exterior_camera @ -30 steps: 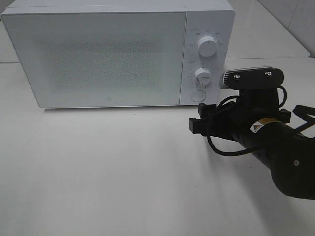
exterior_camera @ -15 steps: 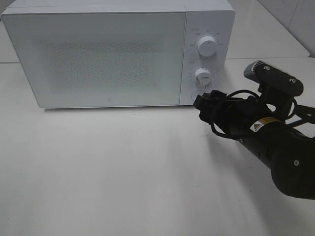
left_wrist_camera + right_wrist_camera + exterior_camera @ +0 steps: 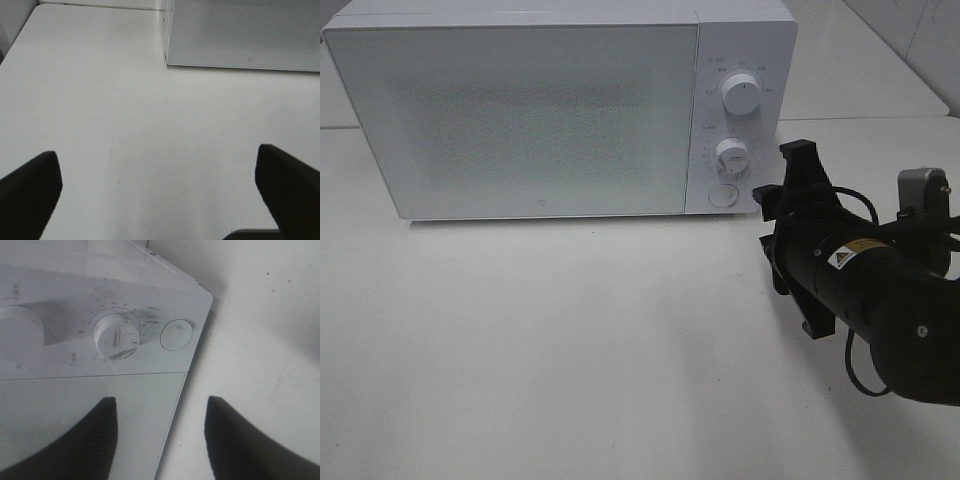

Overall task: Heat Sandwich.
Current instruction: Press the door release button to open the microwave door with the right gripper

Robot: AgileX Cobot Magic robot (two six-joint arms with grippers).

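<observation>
Exterior high view: bright, flat overhead light. White table [image 3: 570,350] and white microwave [image 3: 520,120] low in contrast, near washed out. Door panel grainy, speckled. Thin shadow under the microwave's front edge — soft, no hard glare.

Left wrist view: table evenly lit. Fingers of the left gripper [image 3: 156,152] black, soft-edged, out of focus.

Right wrist view: dimmer, greyer. Right gripper [image 3: 160,400] fingers are blurred silhouettes. A grey wedge of shadow lies on the panel beside the dial [image 3: 117,336].

The microwave [image 3: 540,110] stands at the back of the table [image 3: 570,340]. Right of the microwave's door [image 3: 520,115] sit the upper knob [image 3: 740,95], the lower knob [image 3: 731,155] beneath it, and the button [image 3: 722,194] lowest. The right gripper [image 3: 160,405] hangs near the microwave's front right corner, the left gripper [image 3: 157,175] before its front left corner.
</observation>
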